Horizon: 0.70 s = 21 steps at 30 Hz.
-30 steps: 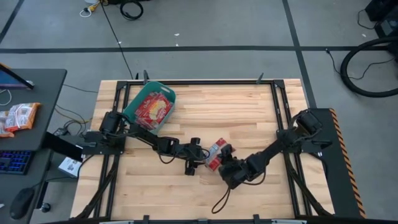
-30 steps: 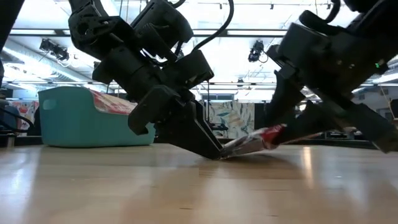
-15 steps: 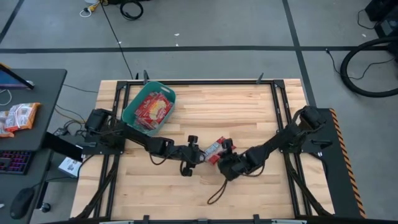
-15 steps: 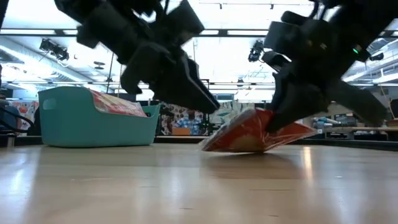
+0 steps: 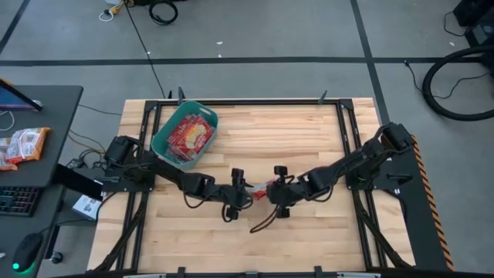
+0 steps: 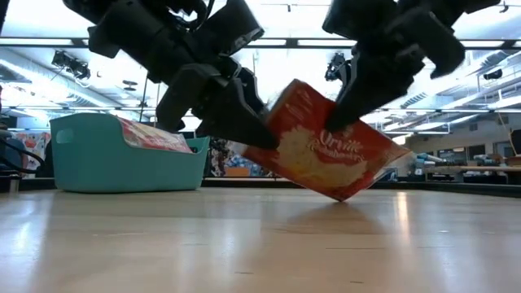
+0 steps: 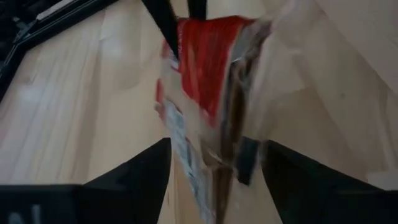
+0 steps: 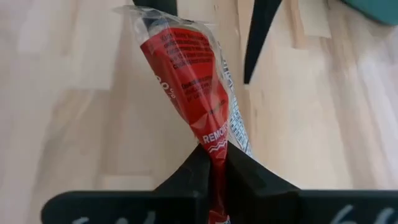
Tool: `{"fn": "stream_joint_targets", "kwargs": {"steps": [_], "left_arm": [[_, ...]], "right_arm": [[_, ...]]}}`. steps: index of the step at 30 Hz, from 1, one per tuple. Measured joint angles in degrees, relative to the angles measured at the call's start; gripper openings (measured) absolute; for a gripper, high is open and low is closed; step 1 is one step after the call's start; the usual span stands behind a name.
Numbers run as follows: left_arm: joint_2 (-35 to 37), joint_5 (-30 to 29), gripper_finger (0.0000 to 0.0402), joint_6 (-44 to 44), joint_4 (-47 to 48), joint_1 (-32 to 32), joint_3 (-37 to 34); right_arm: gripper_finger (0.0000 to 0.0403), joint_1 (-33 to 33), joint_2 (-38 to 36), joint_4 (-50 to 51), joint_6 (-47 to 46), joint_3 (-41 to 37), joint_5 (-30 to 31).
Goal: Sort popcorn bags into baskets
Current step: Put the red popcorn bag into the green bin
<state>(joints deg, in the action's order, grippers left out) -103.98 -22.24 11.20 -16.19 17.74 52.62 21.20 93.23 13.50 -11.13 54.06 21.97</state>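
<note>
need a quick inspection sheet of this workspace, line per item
surface: wooden table, bare wood around the arms
job's things: one popcorn bag lifted and tilted at mid-table between both hands; more red bags piled in the teal basket
clutter: orange-white packets on the side desk
grippers: right hand shut on the bag's edge; left hand open, fingers either side of the bag's other end
cables: a cable loop hanging from the right gripper; cords on the floor
surroundings: grey floor, black hose
</note>
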Motion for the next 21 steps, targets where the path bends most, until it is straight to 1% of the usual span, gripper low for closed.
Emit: {"fn": "stream_joint_targets", "kwargs": {"steps": [5,11,17,21], "left_arm": [[0.23,-0.04,0.0211,-0.43,0.23,-0.07,0.00],[0.92,-0.04,0.0154,-6.41,1.13,-0.33,0.00],[1.84,-0.02,0.0100,-12.21,3.54,-0.43,0.09],[3.39,0.18,0.0061,-15.55,6.55,-0.77,0.04]], "right_arm": [[0.0036,-1.79,-0.35,-2.49,-4.27,0.00,-3.58],[0.0039,-3.70,-0.35,-5.70,-6.72,0.00,-7.09],[0.0043,-4.78,-0.35,-8.61,-5.09,0.00,-9.69],[0.0068,-4.91,-0.57,-8.77,-1.63,0.00,-9.91]]}}
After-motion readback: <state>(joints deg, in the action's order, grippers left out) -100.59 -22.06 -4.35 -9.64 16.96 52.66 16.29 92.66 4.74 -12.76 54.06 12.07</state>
